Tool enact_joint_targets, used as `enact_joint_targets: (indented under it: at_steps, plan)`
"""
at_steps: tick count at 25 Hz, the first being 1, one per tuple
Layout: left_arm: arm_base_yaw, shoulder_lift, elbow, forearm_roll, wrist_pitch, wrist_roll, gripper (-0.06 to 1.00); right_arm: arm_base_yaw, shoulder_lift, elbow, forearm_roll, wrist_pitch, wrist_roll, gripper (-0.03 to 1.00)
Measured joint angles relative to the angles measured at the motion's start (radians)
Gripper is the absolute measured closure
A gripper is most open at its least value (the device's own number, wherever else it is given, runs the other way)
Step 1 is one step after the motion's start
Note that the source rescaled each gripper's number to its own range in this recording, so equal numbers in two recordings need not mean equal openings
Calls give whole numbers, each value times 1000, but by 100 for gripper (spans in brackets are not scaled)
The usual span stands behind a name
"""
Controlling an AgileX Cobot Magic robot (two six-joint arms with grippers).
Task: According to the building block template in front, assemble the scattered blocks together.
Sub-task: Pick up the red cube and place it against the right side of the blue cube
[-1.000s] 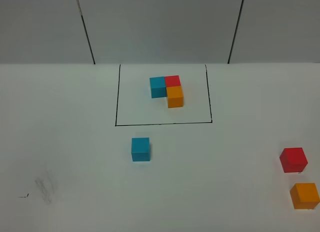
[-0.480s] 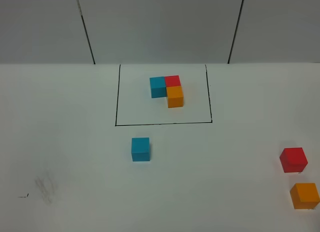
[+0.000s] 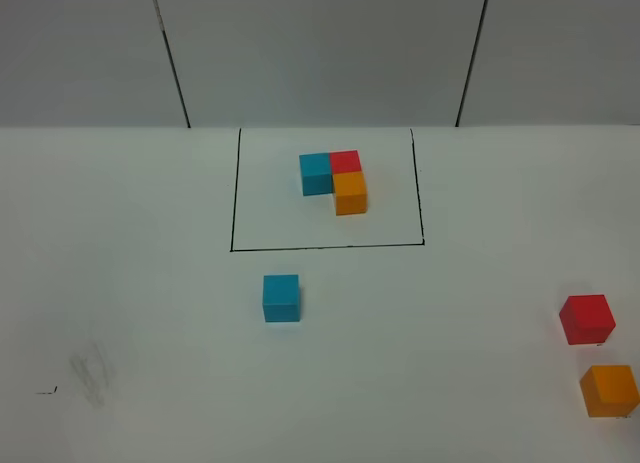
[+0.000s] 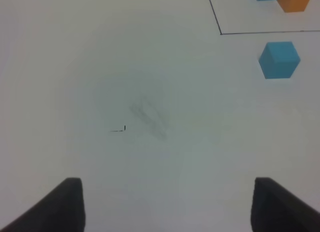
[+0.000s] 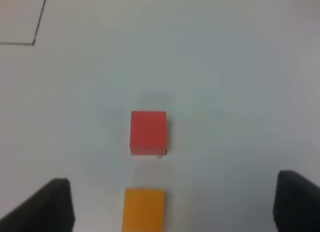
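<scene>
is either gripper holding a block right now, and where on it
Nothing is held. The left gripper is open, nothing between its fingers. The right gripper is open too; the orange cube touches neither finger.

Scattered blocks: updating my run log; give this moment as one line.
template: intact | blue block: loose, centre | red block, orange block: loose, right edge | left gripper: open | right gripper: open
</scene>
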Motion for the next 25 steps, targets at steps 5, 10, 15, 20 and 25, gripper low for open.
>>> enact_joint_targets:
  at_steps: [5,10,15,20,25]
  plan:
    - [0,0,0,-1,0,0,-5,0,81,-163,2,75,-10,31]
    - [0,0,0,-1,0,0,-5,0,218,-321,2,190,-12,31]
    - [0,0,0,-5,0,0,-5,0,365,-436,2,257,-12,31]
    - [0,0,0,-18,0,0,-5,0,458,-480,2,271,-12,31]
    - [0,0,0,-20,0,0,-5,0,519,-482,-5,277,-13,31]
